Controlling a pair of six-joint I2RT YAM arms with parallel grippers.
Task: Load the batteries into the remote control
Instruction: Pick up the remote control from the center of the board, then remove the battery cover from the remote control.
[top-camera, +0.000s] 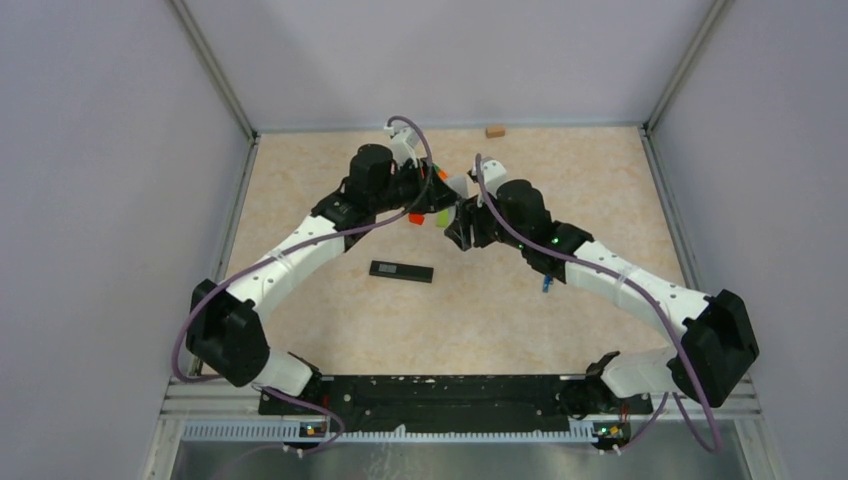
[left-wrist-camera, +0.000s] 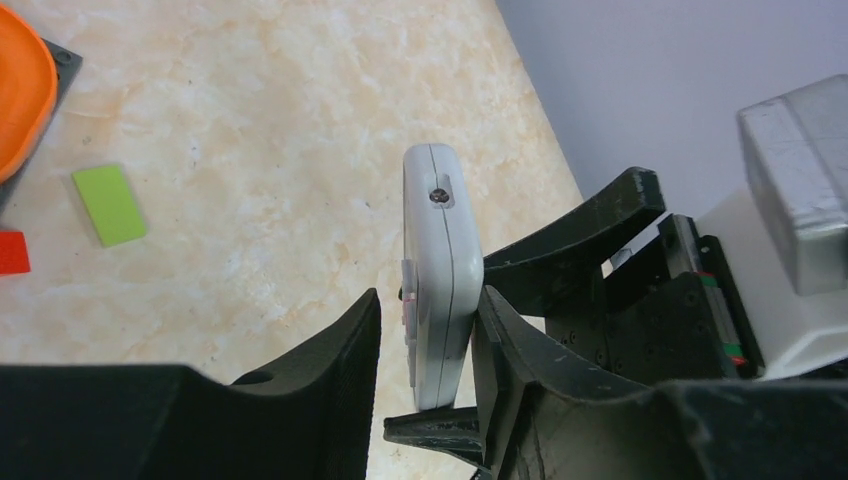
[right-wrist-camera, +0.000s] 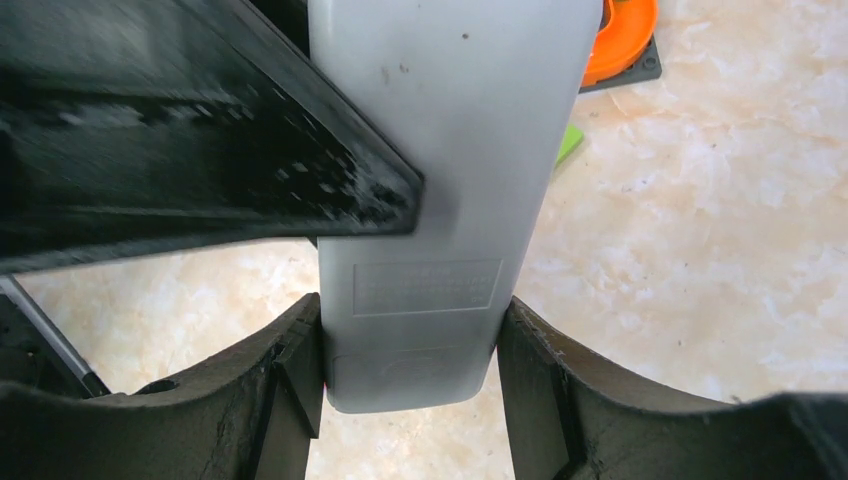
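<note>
Remote control, back label unreadable

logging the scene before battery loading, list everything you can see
white remote: 1, white-grey, lifted between both tools
black remote: 1, black, flat on table centre
blue battery: 1 seen, blue, at right arm's edge
red block: 1, red, beside green block
green block: 1, green, on table
orange dish: 1, orange, on dark base
tan block: 1, tan, by far wall
table: 1, beige marbled
left tool: 1, black, around remote, gap one side
right tool: 1, black, gripping remote's sides
</note>
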